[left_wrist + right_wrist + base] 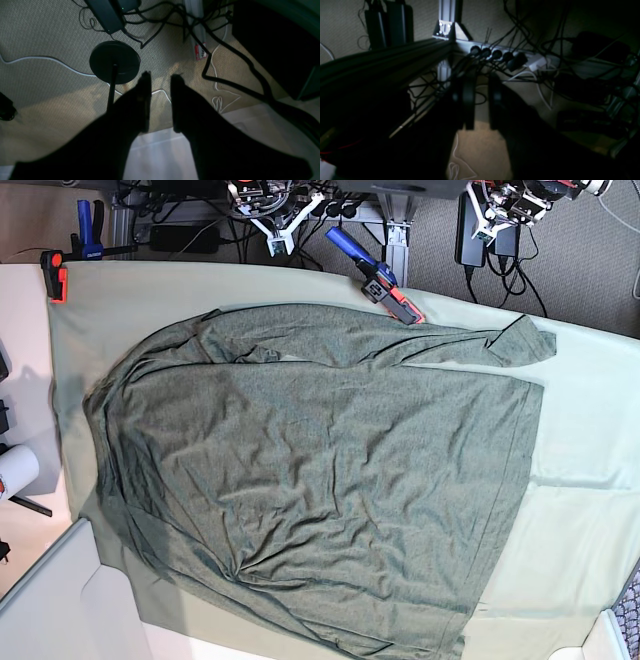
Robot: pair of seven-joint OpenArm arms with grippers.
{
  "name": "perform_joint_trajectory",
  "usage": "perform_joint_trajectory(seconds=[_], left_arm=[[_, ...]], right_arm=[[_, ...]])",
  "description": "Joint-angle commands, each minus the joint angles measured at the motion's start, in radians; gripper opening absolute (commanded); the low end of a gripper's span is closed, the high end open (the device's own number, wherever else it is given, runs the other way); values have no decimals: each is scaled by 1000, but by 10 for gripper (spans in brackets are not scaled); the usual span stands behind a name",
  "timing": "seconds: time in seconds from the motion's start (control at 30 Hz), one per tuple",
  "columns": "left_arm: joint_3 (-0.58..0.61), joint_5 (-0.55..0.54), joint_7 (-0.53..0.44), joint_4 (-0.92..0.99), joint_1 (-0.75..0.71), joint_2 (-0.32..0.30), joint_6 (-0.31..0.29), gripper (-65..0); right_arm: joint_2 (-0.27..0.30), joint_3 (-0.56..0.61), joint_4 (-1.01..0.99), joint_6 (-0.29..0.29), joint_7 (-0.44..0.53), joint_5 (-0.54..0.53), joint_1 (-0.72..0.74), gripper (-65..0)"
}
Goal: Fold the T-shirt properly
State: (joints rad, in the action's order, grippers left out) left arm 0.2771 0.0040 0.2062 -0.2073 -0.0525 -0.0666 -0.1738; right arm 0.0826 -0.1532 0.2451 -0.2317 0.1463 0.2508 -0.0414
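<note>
The T-shirt [310,480], dark heathered grey-green and wrinkled, lies spread flat over most of the mint table cloth [585,480]. One short sleeve [520,342] points to the back right. Both arms are pulled back beyond the table's far edge, away from the shirt. The left arm [508,205] sits at the top right and the right arm [268,202] at the top middle. My left gripper [161,75] hangs over the carpet, open, with nothing between its fingers. Over the cables, my right gripper [482,75] also stands open and empty. Neither wrist view shows the shirt.
A blue and orange clamp [382,280] lies at the cloth's far edge, close to the shirt's collar side. One more clamp grips the back left corner. A black stand base [115,62], cables and a power strip [500,53] lie on the floor behind the table.
</note>
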Motion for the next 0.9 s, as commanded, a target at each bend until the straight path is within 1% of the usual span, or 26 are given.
perform_joint_trajectory(seconds=[0.0, 0.27, 0.4, 0.63, 0.73, 0.77, 0.8, 0.83, 0.87], left_arm=[[-2, 2, -8, -3, -1, -3, -18, -475], [-2, 2, -8, -4, -1, -2, -18, -475], [-2, 2, -8, -4, 0, -2, -18, -475], [-2, 2, -5, -16, -2, -3, -18, -475], [-2, 1, 19, -16, -1, -3, -18, -475], [-2, 1, 39, -16, -1, -3, -21, -475], [-2, -1, 56, -16, -2, -3, -29, -475], [-2, -8, 61, -18, -5, -6, -55, -475], [-2, -23, 61, -25, -11, -17, -96, -476]], right_arm=[[6, -3, 7, -19, 15, -8, -1, -548], [5, -3, 6, -19, 12, -7, -1, -548], [3, -3, 6, -18, -51, -7, -1, -548], [1, -3, 17, -18, -48, -7, -1, -548], [4, -3, 30, -19, -50, -7, -1, -548], [6, -3, 32, -30, -53, -7, -2, -548], [12, -3, 34, -36, -58, -8, -4, -548], [18, -3, 35, -48, -66, -8, -8, -548], [26, -3, 35, -63, -66, -8, -14, -548]])
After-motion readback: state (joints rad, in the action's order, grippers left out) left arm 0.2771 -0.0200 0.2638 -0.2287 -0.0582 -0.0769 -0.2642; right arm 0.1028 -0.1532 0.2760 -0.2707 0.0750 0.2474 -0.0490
